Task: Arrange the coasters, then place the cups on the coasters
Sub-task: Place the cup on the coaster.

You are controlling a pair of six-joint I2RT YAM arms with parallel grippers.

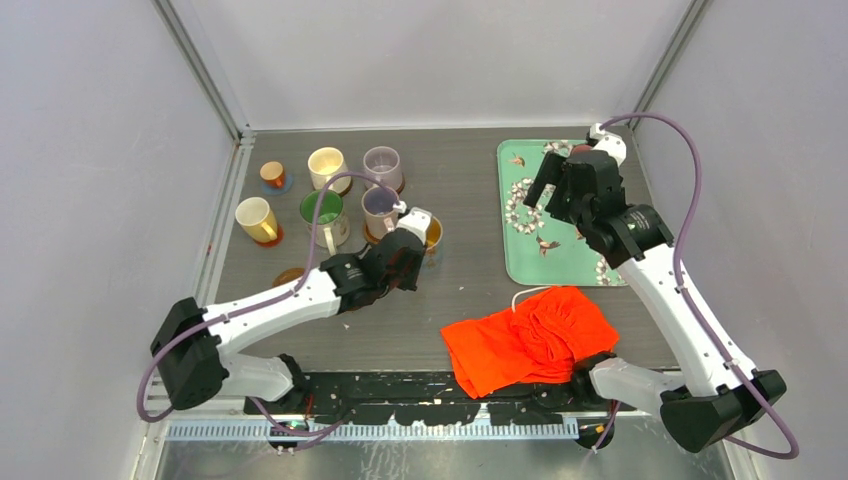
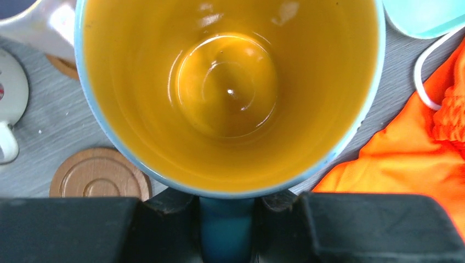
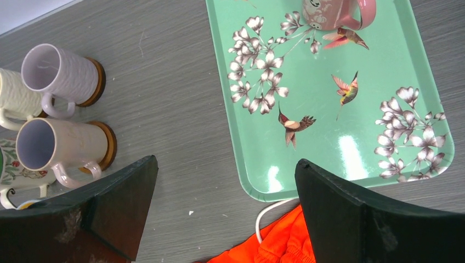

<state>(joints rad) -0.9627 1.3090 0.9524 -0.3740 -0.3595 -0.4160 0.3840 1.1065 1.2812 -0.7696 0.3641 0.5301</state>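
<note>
Grey desk [image 1: 460, 190] is crowded, so the blue cup [image 2: 230, 98] my left fingers [image 2: 170, 201] pinch by its handle [image 2: 226, 233] could bump other cups [image 1: 380, 211]; my right fingers [image 3: 109, 211] are spread.

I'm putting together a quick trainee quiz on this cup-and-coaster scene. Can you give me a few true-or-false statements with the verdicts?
1. The left pincer is shut on the blue mug with the orange inside. True.
2. The right pincer grips the pink mug. False: it is open and empty above the tray, and the pink mug stands on the tray.
3. The orange cloth lies on the tray. False: it lies on the table, on the arms' side of the tray.
4. A wooden coaster lies bare beside the held mug. True.
5. Two lilac mugs stand on brown coasters. True.
</note>
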